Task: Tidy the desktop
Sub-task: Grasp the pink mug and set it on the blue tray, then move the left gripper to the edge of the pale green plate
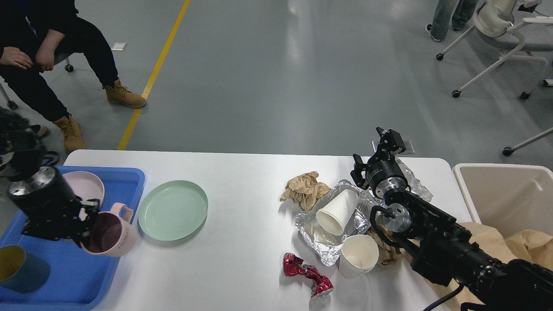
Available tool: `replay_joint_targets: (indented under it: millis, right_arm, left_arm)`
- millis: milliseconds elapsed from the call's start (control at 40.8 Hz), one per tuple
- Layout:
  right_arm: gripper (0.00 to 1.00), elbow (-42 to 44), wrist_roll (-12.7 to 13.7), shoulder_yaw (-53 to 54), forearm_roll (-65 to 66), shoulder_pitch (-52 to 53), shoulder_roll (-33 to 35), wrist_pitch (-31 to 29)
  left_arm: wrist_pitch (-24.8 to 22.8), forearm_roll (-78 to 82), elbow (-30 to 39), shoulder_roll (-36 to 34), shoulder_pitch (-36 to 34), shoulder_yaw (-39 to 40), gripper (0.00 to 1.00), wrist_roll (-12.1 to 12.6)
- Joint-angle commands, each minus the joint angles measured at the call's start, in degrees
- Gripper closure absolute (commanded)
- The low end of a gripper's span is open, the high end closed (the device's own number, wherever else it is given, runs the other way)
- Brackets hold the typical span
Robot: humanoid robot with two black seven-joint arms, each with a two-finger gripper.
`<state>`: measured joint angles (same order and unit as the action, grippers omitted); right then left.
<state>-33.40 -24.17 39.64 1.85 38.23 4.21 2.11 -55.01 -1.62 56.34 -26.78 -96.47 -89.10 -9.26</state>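
Note:
The white desktop (250,242) holds dishes on the left and rubbish on the right. My left gripper (83,233) is shut on the rim of a pink mug (113,235) and holds it tilted over the right edge of the blue tray (65,280). A pale green plate (173,210) lies just right of the tray. My right gripper (375,152) is open and empty above the far end of a crumpled foil tray (322,248), in which a white paper cup (337,211) lies on its side.
The tray holds a pink plate (88,185) and a blue cup (19,268). Crumpled brown paper (304,188), an upright paper cup (359,255) and a red crushed wrapper (307,275) lie near the foil. A beige bin (505,203) stands at the right. A seated person (52,47) is at the far left.

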Motion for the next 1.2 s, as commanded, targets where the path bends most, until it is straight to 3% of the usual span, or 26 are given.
replay_joint_targets:
  millis: [0,221,687,834,1006,1177]
  right_arm:
    - [0.0,0.0,0.0,0.0,-0.01,0.0,0.0,0.0]
    - [0.0,0.0,0.0,0.0,-0.01,0.0,0.0,0.0]
    - [0.0,0.0,0.0,0.0,-0.01,0.0,0.0,0.0]
    - [0.0,0.0,0.0,0.0,-0.01,0.0,0.0,0.0]
    - [0.0,0.0,0.0,0.0,-0.01,0.0,0.0,0.0]
    - [0.0,0.0,0.0,0.0,-0.01,0.0,0.0,0.0]
  left_arm:
    - [0.01,-0.05,-3.42,-5.73,3.13,-0.2,1.0,-0.06]
    - [0.01,0.04,-11.42,-8.2,11.74,0.67,1.0,-0.06]
    - [0.01,0.04,-13.62,-6.53,18.08,4.55,0.96,0.12]
    - [0.01,0.13,-13.62,-6.09,18.6,4.55,0.86,0.3]
    - [0.01,0.13,-13.62,-5.3,18.87,4.55,0.67,0.3]
    - [0.01,0.22,-13.62,-5.21,18.69,4.55,0.56,0.56]
